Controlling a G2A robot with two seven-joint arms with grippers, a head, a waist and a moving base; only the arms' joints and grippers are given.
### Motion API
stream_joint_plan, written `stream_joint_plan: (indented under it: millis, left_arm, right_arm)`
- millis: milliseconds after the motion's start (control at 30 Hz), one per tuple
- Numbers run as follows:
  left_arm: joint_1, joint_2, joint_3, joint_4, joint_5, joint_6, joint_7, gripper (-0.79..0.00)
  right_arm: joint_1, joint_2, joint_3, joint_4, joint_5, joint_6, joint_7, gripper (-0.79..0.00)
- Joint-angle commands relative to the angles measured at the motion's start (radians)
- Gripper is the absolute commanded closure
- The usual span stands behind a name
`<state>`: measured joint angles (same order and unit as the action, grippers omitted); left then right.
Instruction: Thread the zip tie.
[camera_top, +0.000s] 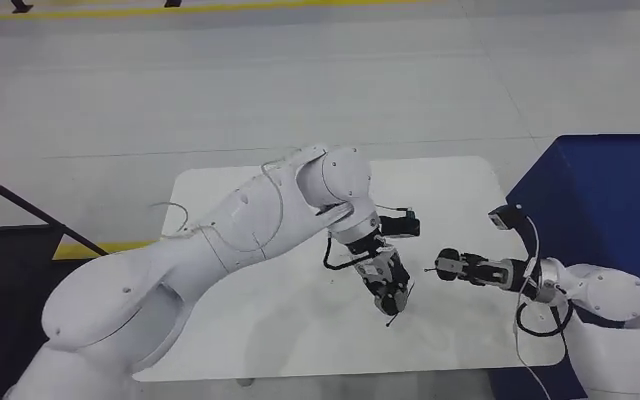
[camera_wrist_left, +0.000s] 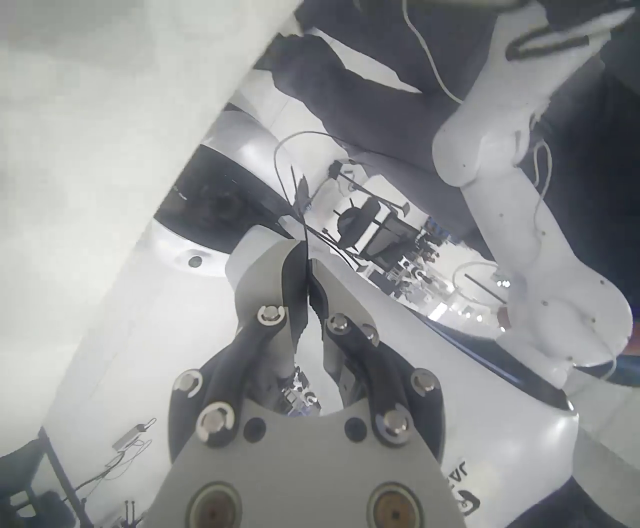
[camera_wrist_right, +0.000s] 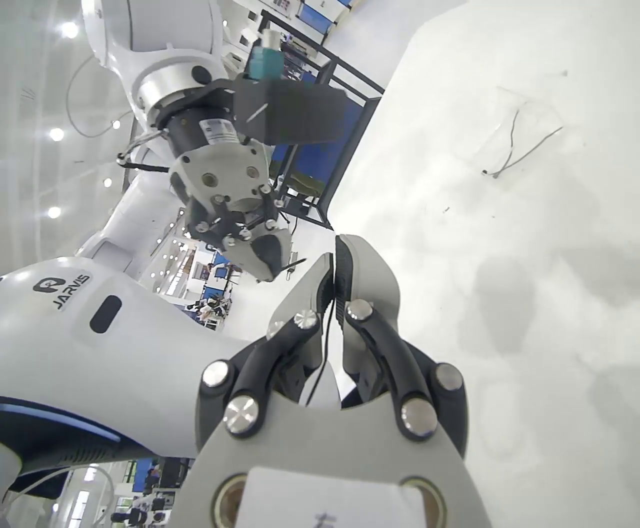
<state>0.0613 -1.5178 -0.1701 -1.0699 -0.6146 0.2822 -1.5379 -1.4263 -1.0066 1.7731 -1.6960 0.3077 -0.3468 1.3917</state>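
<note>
My left gripper (camera_top: 397, 300) hangs above the middle of the white table (camera_top: 250, 200), shut on a thin black zip tie (camera_wrist_left: 303, 225). A short end of it sticks out past the fingertips (camera_top: 393, 319). My right gripper (camera_top: 438, 268) is a short way to the right of it, tips pointing at the left one, shut on a thin black strand (camera_wrist_right: 327, 320) that runs back between its fingers. In the right wrist view the left gripper (camera_wrist_right: 274, 260) is close ahead, with the tie end (camera_wrist_right: 296, 263) jutting toward my right gripper (camera_wrist_right: 334, 265). The two grippers do not touch.
Loose thin ties (camera_wrist_right: 515, 145) lie on the table farther off. A dark blue box (camera_top: 590, 200) stands against the table's right edge, behind the right arm. The table's front edge (camera_top: 330, 372) runs well below both grippers.
</note>
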Motion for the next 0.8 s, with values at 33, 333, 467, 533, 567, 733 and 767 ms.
stream_joint_plan:
  millis: [33,333,467,533,567,733,767]
  left_arm:
    - [0.000,0.000,0.000,-0.001,0.014,0.002,0.002,0.000]
    - [0.040,-0.002,0.000,-0.006,0.010,0.019,0.019,0.000]
    - [0.057,-0.008,0.000,0.021,-0.006,0.007,0.007,0.000]
    - [0.063,-0.015,0.000,0.030,-0.018,0.002,0.002,0.000]
    - [0.064,-0.018,0.000,0.037,-0.020,0.002,0.002,0.000]
    - [0.079,-0.035,0.000,0.080,-0.014,0.002,0.002,0.000]
    - [0.082,-0.039,0.000,0.086,-0.012,0.002,0.002,0.000]
  right_arm:
    - [0.000,0.000,0.000,0.000,0.001,-0.001,-0.002,0.000]
    - [-0.024,0.003,-0.019,-0.042,-0.038,-0.032,-0.008,0.000]
    - [-0.034,0.010,-0.030,-0.049,-0.042,-0.043,0.030,0.000]
    - [-0.029,0.013,-0.039,-0.050,-0.036,-0.038,0.043,0.000]
    - [-0.026,0.016,-0.044,-0.051,-0.033,-0.034,0.048,0.000]
    - [-0.012,0.027,-0.057,-0.037,0.004,-0.015,0.066,0.000]
    - [-0.009,0.029,-0.061,-0.035,0.011,-0.010,0.071,0.000]
